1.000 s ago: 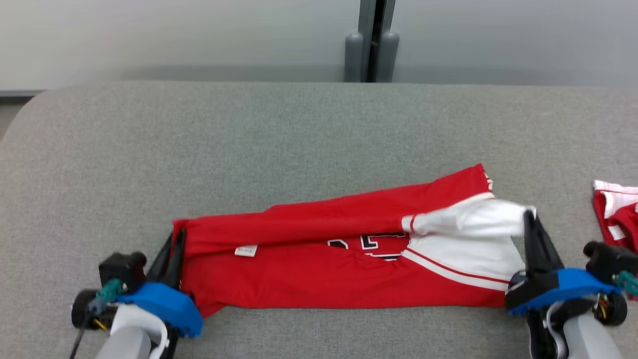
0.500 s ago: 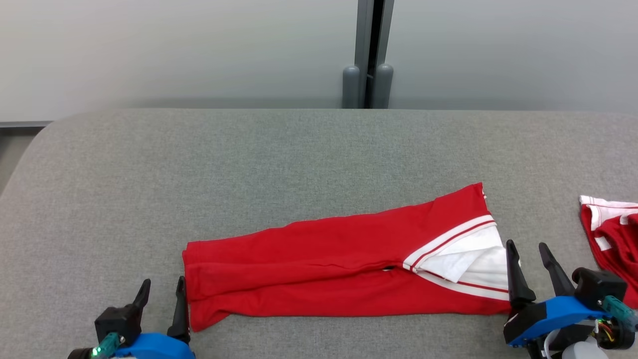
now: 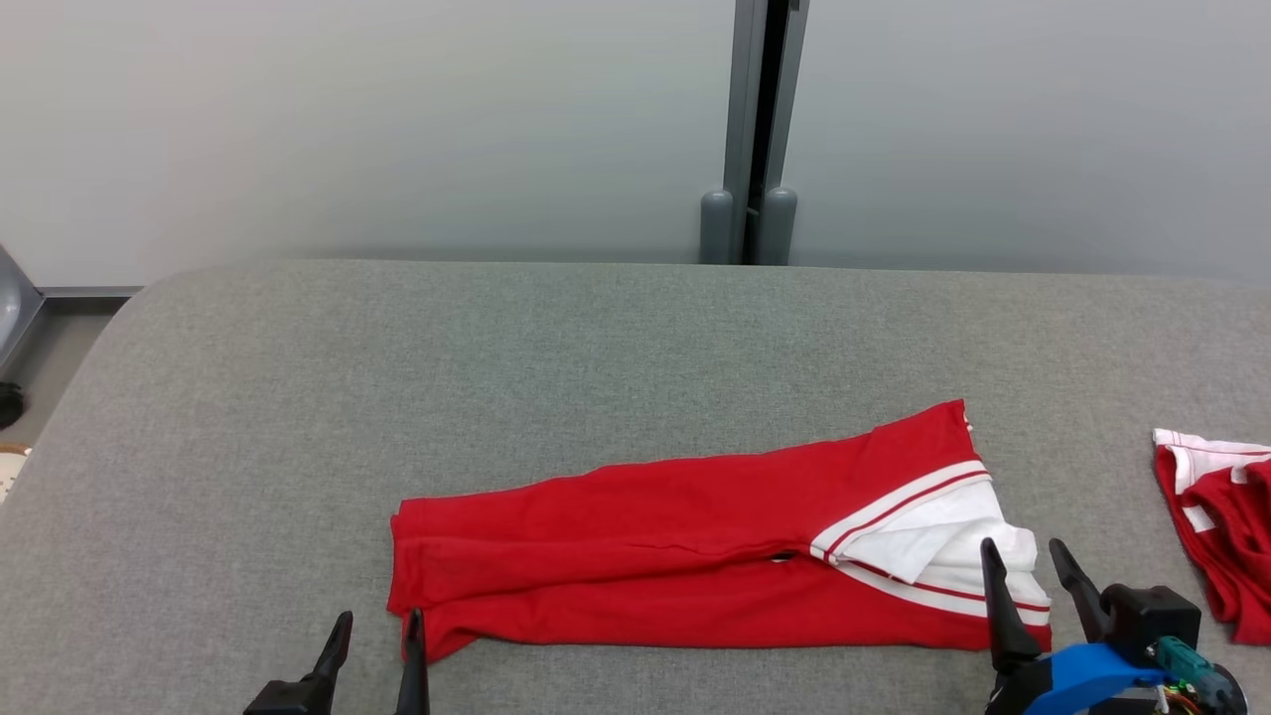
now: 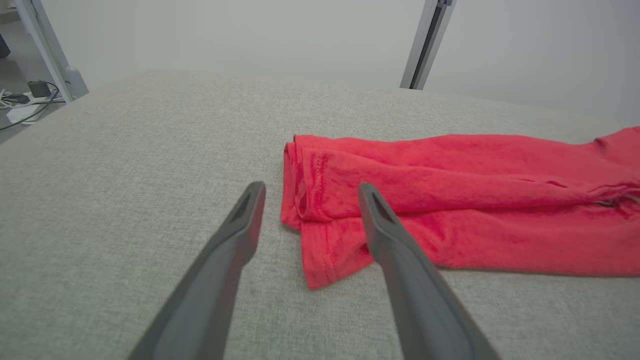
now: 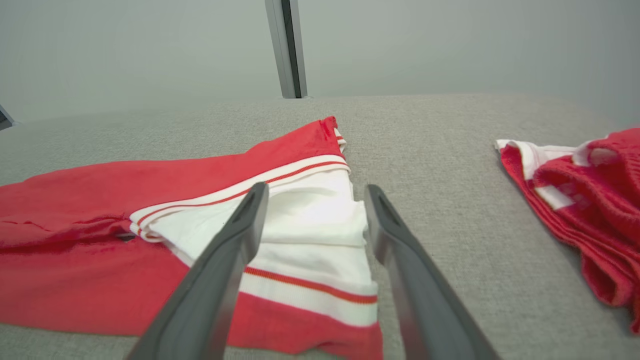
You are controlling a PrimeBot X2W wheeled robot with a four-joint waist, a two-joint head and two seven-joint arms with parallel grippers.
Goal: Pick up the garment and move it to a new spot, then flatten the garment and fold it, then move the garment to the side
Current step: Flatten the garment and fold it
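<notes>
The garment [image 3: 695,536] is a red shirt with white striped sleeves, folded into a long band across the grey table [image 3: 496,377]. My left gripper [image 3: 375,628] stands open just short of the band's left end [image 4: 320,200], nothing between its fingers. My right gripper [image 3: 1025,561] is open at the white-sleeved right end [image 5: 310,220], holding nothing. Both hover close to the cloth without gripping it.
A second red and white garment [image 3: 1216,516] lies bunched at the table's right edge [image 5: 580,190]. A grey post [image 3: 760,129] stands behind the table against a pale wall. Cables lie on the floor [image 4: 25,100] at the far left.
Both grippers let go of the garment's ends and opened, then drew back toward me. The lifted edge dropped, leaving the shirt folded flat. The head camera tilted up.
</notes>
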